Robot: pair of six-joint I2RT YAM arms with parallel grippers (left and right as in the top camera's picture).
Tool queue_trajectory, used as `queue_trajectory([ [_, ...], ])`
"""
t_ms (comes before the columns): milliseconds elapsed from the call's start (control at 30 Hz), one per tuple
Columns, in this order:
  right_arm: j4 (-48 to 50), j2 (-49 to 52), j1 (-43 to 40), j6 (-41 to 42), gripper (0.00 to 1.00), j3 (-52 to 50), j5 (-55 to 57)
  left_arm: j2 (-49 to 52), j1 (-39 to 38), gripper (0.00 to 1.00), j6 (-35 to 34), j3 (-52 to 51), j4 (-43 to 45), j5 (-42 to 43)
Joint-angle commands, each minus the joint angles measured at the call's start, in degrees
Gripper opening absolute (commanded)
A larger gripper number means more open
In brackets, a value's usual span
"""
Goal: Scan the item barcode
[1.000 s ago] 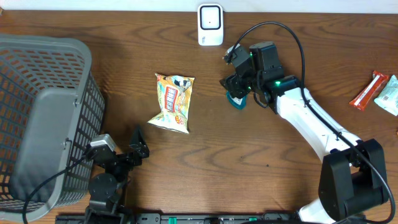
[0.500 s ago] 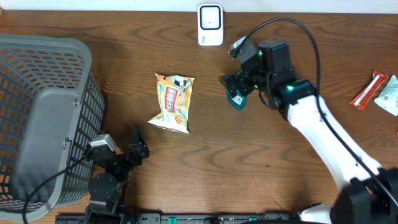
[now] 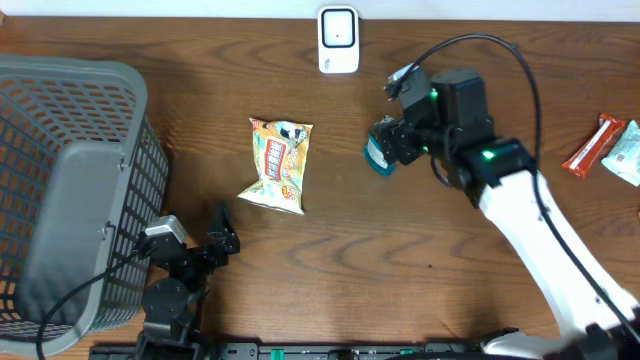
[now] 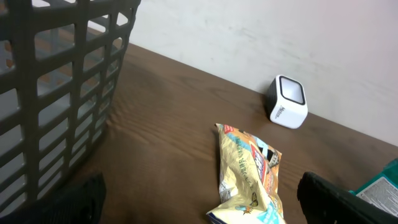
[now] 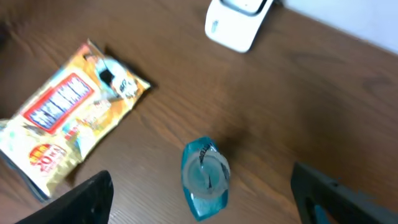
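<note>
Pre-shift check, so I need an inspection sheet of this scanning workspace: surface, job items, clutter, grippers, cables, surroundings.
Surface: brown wooden table.
Job's things: white barcode scanner at the far edge; yellow snack bag lying mid-table; teal bottle on the table to its right.
Clutter: grey basket at left; red bar and pale packet at the right edge.
Grippers: left gripper open, holding nothing; right gripper open over the teal bottle, not gripping.
Cables: black cable looped above the right arm.
Surroundings: pale wall behind the table.
</note>
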Motion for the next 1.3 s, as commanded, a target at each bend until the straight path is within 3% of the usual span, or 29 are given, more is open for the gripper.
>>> queue_trajectory([
  [0, 1.4, 7.0, -0.2, -1.2, 0.92, -0.8, -0.2, -0.2, 0.2, 0.98, 0.7, -1.3, -1.2, -0.7],
  [133, 3.6, 12.0, 0.0, -0.2, 0.96, -0.8, -0.2, -0.2, 0.2, 0.98, 0.7, -1.3, -1.2, -0.7],
  [267, 5.6, 15.2, 0.2, 0.2, 0.93, -0.8, 0.2, -0.2, 0.2, 0.98, 0.7, -1.3, -1.2, -0.7],
  [333, 8.0, 17.3, 0.2, 0.2, 0.8, -0.8, 0.3, -0.2, 0.2, 0.98, 0.7, -1.3, -1.2, -0.7],
  [433, 9.3, 19.1, 0.2, 0.2, 0.47, -0.8, 0.3, -0.2, 0.2, 0.98, 0.7, -1.3, -1.2, -0.7],
  [467, 9.4, 20.2, 0.2, 0.2, 0.28, -0.8, 0.3, -0.2, 0.2, 0.98, 0.7, -1.3, -1.2, -0.7],
  [567, 9.3, 21.5, 0.2, 0.2, 0.04, -0.8, 0.3, -0.2, 0.2, 0.98, 0.7, -1.3, -1.2, -0.7],
  [933, 11.0, 20.0, -0.6, 1.9, 0.01, -0.8, -0.2, -0.2, 0.2, 0.98, 0.7, -1.3, -1.2, -0.7],
  [967, 10.7, 20.0, -0.6, 1.9, 0.07, -0.8, -0.2, -0.2, 0.2, 0.98, 0.7, -1.3, -1.2, -0.7],
  [1000, 10.5, 20.0, -0.6, 2.0, 0.26, -0.8, -0.2, -0.2, 0.2, 0.98, 0.7, -1.3, -1.2, -0.7],
  [1033, 10.1, 19.8, -0.5, 2.6, 0.54, -0.8, -0.2, -0.2, 0.2, 0.98, 0.7, -1.3, -1.2, -0.7],
  [1133, 9.5, 18.0, -0.5, 4.9, 0.99, -0.8, -0.2, -0.2, 0.2, 0.98, 0.7, -1.3, -1.2, -0.7],
  [1267, 8.9, 12.7, -0.5, 5.4, 0.99, -0.8, 0.5, -0.2, 0.2, 0.98, 0.7, -1.3, -1.2, -0.7],
])
